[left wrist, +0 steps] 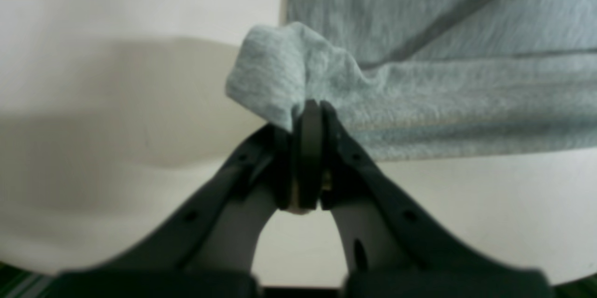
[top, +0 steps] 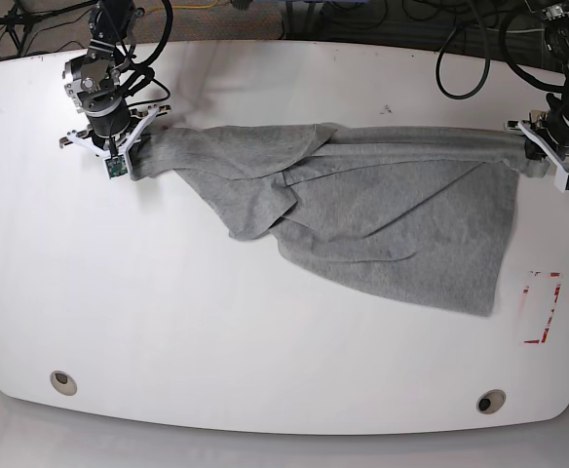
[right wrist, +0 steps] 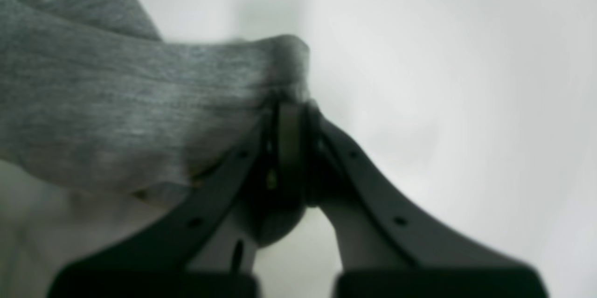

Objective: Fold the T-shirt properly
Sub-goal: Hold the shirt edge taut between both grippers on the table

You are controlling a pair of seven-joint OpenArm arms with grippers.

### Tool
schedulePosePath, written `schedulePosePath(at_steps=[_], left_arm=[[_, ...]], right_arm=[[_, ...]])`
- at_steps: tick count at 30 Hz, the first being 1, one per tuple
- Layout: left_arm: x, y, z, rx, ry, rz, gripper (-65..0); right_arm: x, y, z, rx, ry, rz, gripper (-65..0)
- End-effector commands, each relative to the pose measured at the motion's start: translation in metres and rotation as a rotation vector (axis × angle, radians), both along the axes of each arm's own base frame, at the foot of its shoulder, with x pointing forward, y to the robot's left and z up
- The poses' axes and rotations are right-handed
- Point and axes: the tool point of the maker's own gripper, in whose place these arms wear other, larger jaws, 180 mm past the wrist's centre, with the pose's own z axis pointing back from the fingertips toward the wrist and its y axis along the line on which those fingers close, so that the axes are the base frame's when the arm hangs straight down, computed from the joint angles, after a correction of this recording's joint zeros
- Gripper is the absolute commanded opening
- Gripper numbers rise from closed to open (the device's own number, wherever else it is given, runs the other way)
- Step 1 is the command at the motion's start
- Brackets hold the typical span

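Evidently, only a small bunch of cloth is pinched in each closed end effector, so a corner could be pulled free if the T-shirt (top: 362, 219) is stretched harder between them. It is held by the left end effector (left wrist: 308, 107) and right end effector (right wrist: 290, 102), strung across the far tabletop (top: 265, 341), heather-grey, crumpled, one side sagging diagonally.

right hand (right wrist: 291, 116) blurred; t-shirt (right wrist: 93, 102) cut off.
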Motion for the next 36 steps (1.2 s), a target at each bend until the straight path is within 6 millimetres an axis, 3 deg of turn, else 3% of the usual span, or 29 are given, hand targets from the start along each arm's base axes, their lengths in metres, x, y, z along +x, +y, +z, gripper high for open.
schedulePosePath(at_steps=[1, 12, 18, 26, 30, 36], left_arm=[[0.007, 0.006, 0.012, 0.027, -0.036, -0.008, -65.0], [0.007, 0.006, 0.012, 0.028, -0.038, -0.009, -65.0], [0.007, 0.004, 0.012, 0.025, -0.037, -0.009, -65.0], [0.007, 0.002, 0.011, 0.017, -0.038, -0.010, -65.0], [0.010, -0.010, 0.006, -0.024, -0.052, 0.000, -65.0], [0.014, -0.019, 0.004, -0.050, -0.066, 0.009, -65.0]], right_arm=[[0.007, -0.003, 0.010, -0.014, -0.040, 0.000, -64.8], [0.008, -0.003, 0.010, -0.013, -0.041, 0.000, -64.8], [0.024, -0.009, 0.015, -0.023, -0.062, 0.002, -64.8], [0.064, -0.029, 0.036, -0.062, -0.128, 0.008, -64.8], [0.084, -0.039, 0.046, -0.074, -0.154, 0.002, -64.8], [0.096, -0.041, 0.051, -0.069, -0.172, -0.002, -64.4]])
